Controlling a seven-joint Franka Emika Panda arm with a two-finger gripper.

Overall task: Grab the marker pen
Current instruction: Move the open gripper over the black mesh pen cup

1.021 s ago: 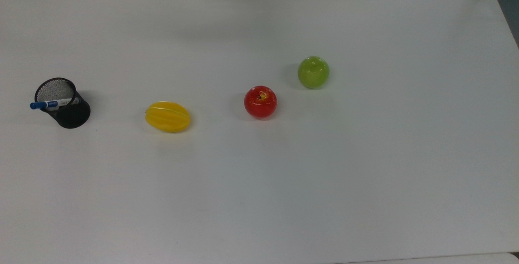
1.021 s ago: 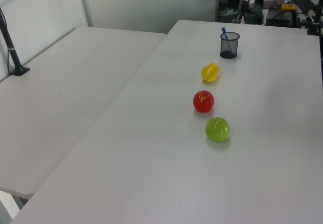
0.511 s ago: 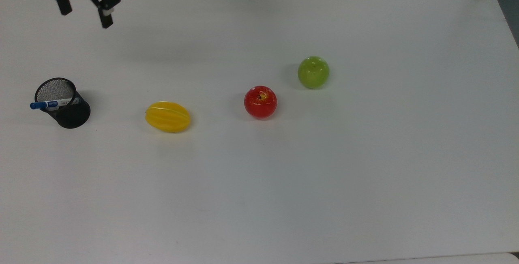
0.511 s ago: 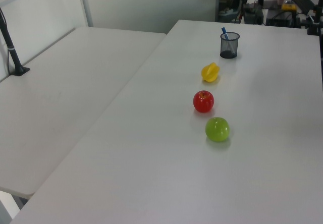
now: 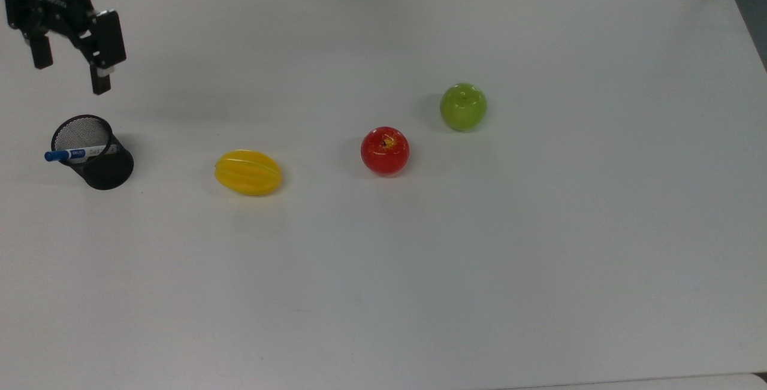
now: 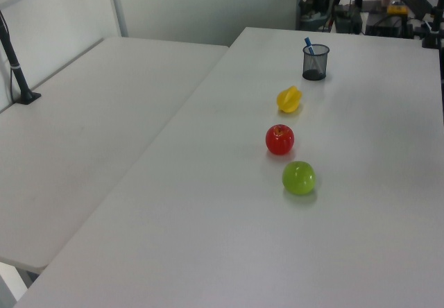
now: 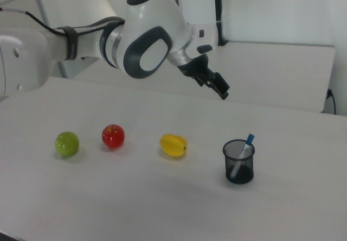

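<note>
Glossy white rounded arm point(image 7: 49, 43) with dark grey joint panels, a blue light on top — black cable, black two-fingered claw point(image 5: 71, 72).

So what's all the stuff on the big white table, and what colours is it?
Black mesh pen cup: one, black, near the top view's left edge of the white table.
White marker pen with a blue cap: one, white and blue, standing tilted inside the cup, cap end sticking out over the rim.
Yellow ridged fruit: one, yellow, on the table to the top view's right of the cup.
Red apple: one, red, next along the row.
Green apple: one, green, last in the row.
Robot gripper: one, black, fingers open, in the air above the cup in the top view, touching nothing.
</note>
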